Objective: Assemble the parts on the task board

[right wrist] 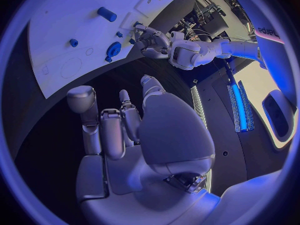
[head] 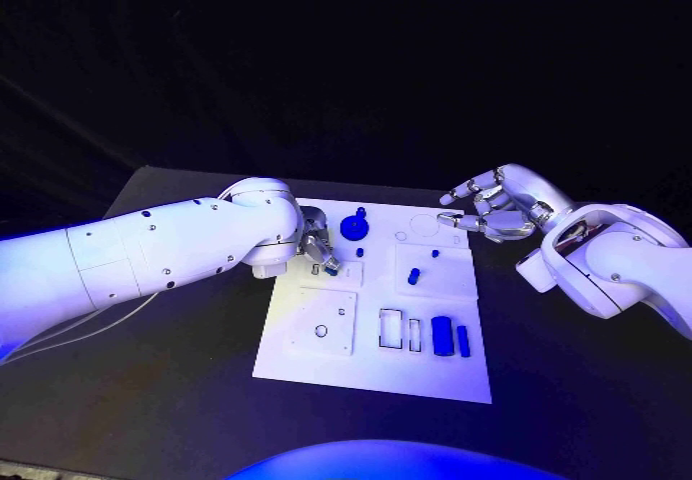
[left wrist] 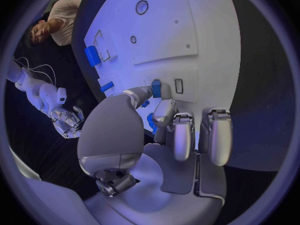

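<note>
The white task board lies in the middle of the black table. My left hand hovers over the board's far left part and pinches a small blue part between thumb and a finger, right beside a small rectangular slot. A round blue knob stands just beyond that hand. A small blue peg stands mid-board, and two blue blocks sit near the front right. My right hand hangs over the board's far right corner, fingers apart, holding nothing; its own palm is bare.
Empty outlined recesses lie next to the blue blocks, and a square plate with a small hole is at the front left. Black table surrounds the board on all sides. The left forearm crosses the table's left side.
</note>
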Tool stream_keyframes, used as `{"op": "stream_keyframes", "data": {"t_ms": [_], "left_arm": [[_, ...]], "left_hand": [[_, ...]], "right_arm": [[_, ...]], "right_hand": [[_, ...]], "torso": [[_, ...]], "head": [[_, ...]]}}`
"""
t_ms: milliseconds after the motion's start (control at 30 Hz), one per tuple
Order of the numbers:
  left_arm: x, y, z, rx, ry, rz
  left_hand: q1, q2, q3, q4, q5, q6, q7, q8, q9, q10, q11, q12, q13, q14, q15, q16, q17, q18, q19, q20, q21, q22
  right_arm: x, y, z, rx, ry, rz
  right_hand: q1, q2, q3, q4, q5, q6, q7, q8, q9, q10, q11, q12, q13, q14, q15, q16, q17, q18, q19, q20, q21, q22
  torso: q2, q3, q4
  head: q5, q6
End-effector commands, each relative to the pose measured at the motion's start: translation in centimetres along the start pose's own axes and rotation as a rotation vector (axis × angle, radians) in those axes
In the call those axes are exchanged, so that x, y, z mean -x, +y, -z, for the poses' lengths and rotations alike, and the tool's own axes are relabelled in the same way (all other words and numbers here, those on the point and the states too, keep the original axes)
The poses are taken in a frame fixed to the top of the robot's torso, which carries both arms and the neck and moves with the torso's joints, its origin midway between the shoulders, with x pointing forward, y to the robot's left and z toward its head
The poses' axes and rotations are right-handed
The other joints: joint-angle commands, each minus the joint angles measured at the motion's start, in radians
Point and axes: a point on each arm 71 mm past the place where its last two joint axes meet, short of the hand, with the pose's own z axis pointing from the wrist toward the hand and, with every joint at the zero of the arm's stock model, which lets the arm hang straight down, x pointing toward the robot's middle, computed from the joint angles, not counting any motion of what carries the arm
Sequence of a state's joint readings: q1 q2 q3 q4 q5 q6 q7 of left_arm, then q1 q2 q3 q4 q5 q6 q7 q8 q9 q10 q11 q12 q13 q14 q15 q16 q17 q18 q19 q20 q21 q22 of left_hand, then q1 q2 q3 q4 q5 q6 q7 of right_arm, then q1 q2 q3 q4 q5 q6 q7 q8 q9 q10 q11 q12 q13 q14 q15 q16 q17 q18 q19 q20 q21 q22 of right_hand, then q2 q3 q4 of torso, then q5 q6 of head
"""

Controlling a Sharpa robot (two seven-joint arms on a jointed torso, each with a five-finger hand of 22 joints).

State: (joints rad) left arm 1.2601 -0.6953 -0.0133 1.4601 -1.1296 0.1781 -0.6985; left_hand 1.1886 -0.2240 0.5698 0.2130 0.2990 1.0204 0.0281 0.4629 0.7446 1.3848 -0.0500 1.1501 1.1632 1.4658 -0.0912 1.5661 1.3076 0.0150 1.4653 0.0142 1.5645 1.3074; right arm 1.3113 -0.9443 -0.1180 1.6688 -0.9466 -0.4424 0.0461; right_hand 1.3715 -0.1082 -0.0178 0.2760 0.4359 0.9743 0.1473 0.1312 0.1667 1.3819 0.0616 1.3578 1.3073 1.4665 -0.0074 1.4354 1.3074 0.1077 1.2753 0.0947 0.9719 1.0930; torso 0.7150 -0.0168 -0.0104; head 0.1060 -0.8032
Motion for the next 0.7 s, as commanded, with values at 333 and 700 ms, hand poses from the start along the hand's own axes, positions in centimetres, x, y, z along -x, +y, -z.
{"op": "stream_keyframes", "data": {"t_ms": [333, 700], "left_arm": [[-0.31, 0.10, -0.10, 0.042, 0.018, -0.029], [-0.29, 0.13, -0.11, 0.044, 0.017, -0.033]], "left_hand": [[-0.036, 0.012, -0.042, 0.018, -0.006, 0.024, -0.012, 0.005, 0.005, 0.013, 0.000, 0.010, 0.005, 0.105, -0.011, 0.005, 0.263, -0.015, 0.106, -0.010, 0.006, 0.263], [-0.046, 0.016, -0.067, 0.027, -0.007, 0.031, -0.014, 0.006, 0.008, 0.018, -0.002, 0.018, 0.012, 0.105, -0.012, 0.005, 0.263, -0.015, 0.106, -0.011, 0.006, 0.263]], "right_arm": [[-0.15, 0.06, 0.04, 0.008, 0.015, 0.003], [-0.15, 0.04, 0.06, 0.008, 0.018, 0.002]], "right_hand": [[-0.006, 0.007, -0.003, 0.000, 0.007, -0.002, -0.004, 0.006, 0.001, -0.006, -0.001, -0.001, 0.040, 0.047, -0.006, -0.006, 0.030, 0.019, 0.000, -0.001, -0.003, -0.001], [-0.007, 0.007, -0.004, 0.000, 0.007, -0.002, -0.004, 0.007, 0.001, -0.005, -0.001, -0.001, 0.040, 0.047, -0.006, -0.006, 0.031, 0.019, -0.001, -0.001, -0.005, -0.002]], "torso": [[0.000, -0.0006, 0.0004], [-0.001, -0.0005, 0.0009]], "head": [[0.000, -0.003], [0.000, -0.005]]}}
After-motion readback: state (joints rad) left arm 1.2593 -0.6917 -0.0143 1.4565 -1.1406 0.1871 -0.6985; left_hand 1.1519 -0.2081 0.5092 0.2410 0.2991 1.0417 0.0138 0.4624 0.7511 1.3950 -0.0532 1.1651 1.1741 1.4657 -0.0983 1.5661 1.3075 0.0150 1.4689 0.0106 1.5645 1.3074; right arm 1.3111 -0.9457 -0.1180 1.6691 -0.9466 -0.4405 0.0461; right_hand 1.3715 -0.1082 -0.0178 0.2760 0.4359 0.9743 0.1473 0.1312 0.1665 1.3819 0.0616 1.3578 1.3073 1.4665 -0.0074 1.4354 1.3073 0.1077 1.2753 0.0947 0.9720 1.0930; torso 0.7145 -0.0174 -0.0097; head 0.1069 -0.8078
